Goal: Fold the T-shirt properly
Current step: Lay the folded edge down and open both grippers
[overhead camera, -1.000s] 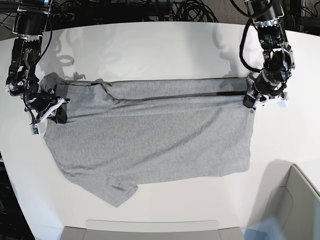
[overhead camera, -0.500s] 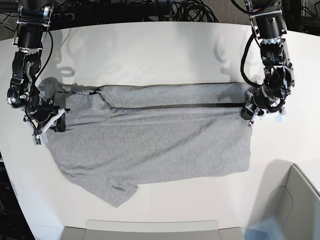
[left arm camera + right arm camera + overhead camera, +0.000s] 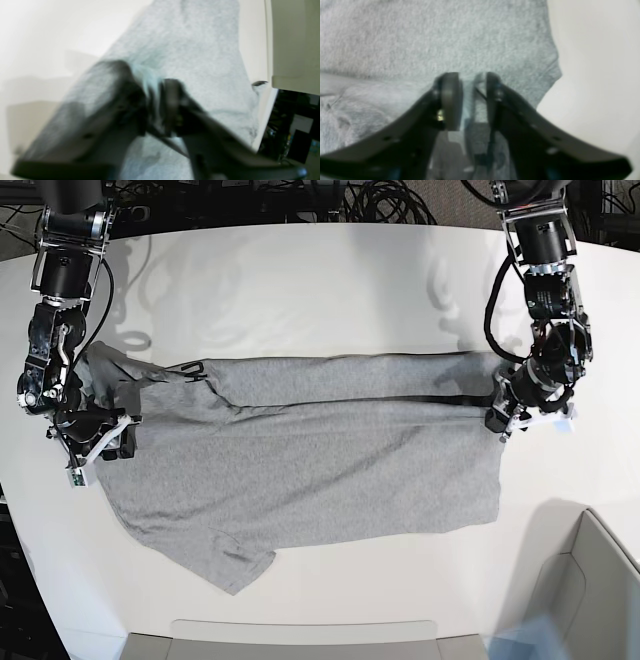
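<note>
- The T-shirt (image 3: pixel 300 455) lies spread across the middle of the white table (image 3: pixel 300 280), its far long edge doubled over toward the near side; one sleeve points at the table's near-left edge.
- The left gripper (image 3: pixel 155 105) sits at the shirt's left end, by the fold. Its wrist view is smeared, yet a strip of grey cloth shows between the parted jaws; whether it is pinched or slipping free, I cannot tell.
- The right gripper (image 3: pixel 468 97) sits at the shirt's right end. Its jaws stand apart with a pale fold of fabric in the gap; grip or release, I cannot tell.
- The step in hand looks like laying down the lengthwise fold and letting go.
- To do it well, both ends should be freed level, so the folded edge stays straight from end to end.
- The claws should lift straight up, clear of the cloth, so no finger drags the layer back.
- Wrinkles near the left end may want smoothing afterwards.
</note>
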`<state>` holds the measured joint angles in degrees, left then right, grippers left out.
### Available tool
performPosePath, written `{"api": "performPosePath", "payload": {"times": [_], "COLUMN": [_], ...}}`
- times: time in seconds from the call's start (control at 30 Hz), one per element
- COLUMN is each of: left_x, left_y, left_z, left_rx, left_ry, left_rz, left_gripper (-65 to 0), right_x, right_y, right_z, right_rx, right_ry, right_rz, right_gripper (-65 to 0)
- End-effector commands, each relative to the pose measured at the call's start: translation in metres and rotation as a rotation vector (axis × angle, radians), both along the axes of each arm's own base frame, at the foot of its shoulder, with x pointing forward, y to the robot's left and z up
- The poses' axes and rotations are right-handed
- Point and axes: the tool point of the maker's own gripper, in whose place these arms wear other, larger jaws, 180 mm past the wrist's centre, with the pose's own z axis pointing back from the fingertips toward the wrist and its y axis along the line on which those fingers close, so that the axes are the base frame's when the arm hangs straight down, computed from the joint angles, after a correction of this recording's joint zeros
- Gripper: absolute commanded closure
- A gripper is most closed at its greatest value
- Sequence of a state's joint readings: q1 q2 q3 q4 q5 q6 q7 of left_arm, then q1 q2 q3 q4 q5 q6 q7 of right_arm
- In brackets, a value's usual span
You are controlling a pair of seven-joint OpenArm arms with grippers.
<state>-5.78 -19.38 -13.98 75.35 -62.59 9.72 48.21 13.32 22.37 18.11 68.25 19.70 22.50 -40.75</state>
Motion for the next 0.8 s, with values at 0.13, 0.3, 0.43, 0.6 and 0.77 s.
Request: {"api": "performPosePath", "payload": {"times": [0.13, 0.3, 0.43, 0.6, 0.77], "left_x": [0.010, -0.008, -0.018, -0.024, -0.031], "left_y": [0.002, -0.008, -0.011, -0.020, -0.042], "left_z": [0.046, 0.049, 0.037, 0.024, -0.018], "left_rx": [0.054, 0.084, 0.076, 0.072, 0.164], "left_ry": [-0.122, -0.131, -0.096, -0.055, 0.073], "left_rz": [-0.025, -0.061, -0.066, -0.101, -0.210], "left_gripper": [-20.4, -19.5, -8.3, 0.0, 0.0], "right_x": [0.010, -0.010, -0.029, -0.040, -0.042], "right_y": [-0.016, -0.017, -0.018, -0.023, -0.022], "right_z": [0.055, 0.056, 0.032, 0.008, -0.023], "right_rx": [-0.028, -0.038, -0.045, -0.030, -0.075], "right_ry": [-0.161, -0.178, -0.114, -0.048, 0.059], "right_rz": [-0.027, -0.039, -0.039, -0.057, -0.017], "right_gripper": [-33.9, -32.8, -23.4, -6.4, -1.5]}}
